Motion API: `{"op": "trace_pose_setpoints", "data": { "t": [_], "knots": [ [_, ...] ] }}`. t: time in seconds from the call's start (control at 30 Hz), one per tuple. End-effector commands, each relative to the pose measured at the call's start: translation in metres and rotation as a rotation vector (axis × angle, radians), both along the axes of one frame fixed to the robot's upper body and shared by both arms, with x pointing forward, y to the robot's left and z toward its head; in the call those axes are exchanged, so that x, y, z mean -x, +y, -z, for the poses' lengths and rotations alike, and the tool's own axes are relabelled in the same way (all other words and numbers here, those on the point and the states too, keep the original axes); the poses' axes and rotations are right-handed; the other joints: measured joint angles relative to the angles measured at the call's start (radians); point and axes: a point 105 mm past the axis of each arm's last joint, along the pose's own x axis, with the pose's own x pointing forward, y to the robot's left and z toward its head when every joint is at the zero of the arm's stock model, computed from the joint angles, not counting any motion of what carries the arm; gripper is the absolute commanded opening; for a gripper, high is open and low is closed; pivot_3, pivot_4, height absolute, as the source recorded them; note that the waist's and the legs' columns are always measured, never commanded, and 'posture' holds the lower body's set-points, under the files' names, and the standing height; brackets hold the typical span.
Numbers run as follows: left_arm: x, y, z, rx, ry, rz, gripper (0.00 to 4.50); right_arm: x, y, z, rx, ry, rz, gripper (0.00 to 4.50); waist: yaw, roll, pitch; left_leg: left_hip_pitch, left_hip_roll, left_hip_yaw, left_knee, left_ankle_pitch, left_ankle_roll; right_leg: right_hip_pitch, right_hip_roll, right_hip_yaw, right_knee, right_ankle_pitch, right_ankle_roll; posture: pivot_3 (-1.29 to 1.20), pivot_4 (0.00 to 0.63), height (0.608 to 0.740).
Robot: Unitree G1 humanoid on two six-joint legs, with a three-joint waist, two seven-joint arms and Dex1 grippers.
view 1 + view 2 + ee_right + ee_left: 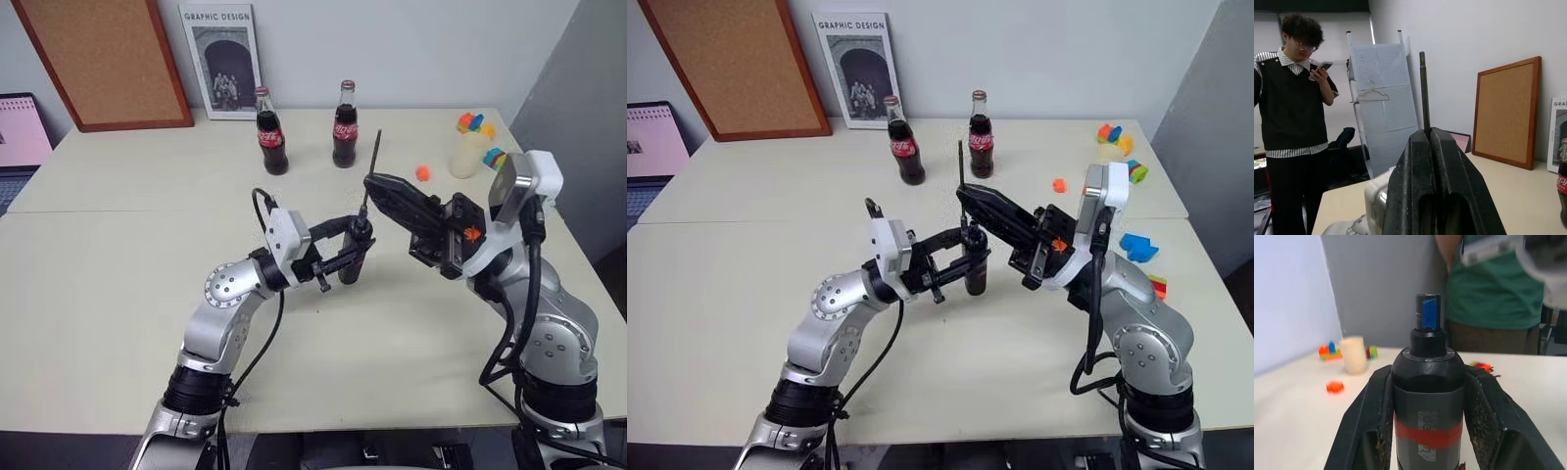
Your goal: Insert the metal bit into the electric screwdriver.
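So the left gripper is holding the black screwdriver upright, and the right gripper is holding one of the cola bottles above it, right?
Not quite. The right gripper is shut on the thin metal bit, not a cola bottle; the right wrist view shows the rod pinched between its fingers. Both cola bottles stand untouched at the back of the table. The left gripper does hold the screwdriver upright.

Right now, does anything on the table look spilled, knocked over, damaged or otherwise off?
Nothing stands out. Both cola bottles stand upright. The left gripper holds the electric screwdriver upright; the right gripper pinches the metal bit, which looks straight. Toy blocks lie loosely scattered.
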Motion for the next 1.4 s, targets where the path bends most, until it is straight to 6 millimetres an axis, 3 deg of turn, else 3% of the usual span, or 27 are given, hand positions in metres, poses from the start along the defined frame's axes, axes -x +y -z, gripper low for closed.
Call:
{"op": "trace_pose_setpoints", "data": {
  "t": [0.03, 0.6, 1.4],
  "knots": [
    [0.009, -0.003, -0.005, 0.013, -0.023, 0.049, 1.62, 0.0, -0.005, -0.006, -0.021, -0.049, 0.025, 0.0, 0.001, 0.0, 0.0, 0.0, 0.0, 0.0, 0.0, 0.0, 0.0, 0.0, 0.0, 0.0, 0.0, 0.0, 0.0, 0.0, 0.15, 0.74],
    [0.018, -0.002, 0.002, -0.02, -0.005, 0.086, 1.62, -0.011, -0.008, 0.011, 0.007, -0.061, 0.044, 0.0, 0.001, 0.0, 0.0, 0.001, 0.0, 0.0, 0.0, 0.0, 0.0, 0.001, 0.0, 0.0, 0.001, 0.0, 0.0, 0.0, 0.15, 0.74],
    [0.011, -0.001, 0.001, -0.022, 0.0, 0.072, 1.62, -0.014, -0.001, 0.022, 0.018, -0.047, 0.047, 0.0, 0.001, 0.0, 0.0, 0.001, 0.0, 0.0, 0.0, 0.0, 0.0, 0.0, 0.0, 0.0, 0.001, 0.0, 0.0, 0.0, 0.15, 0.74]
  ]
}}
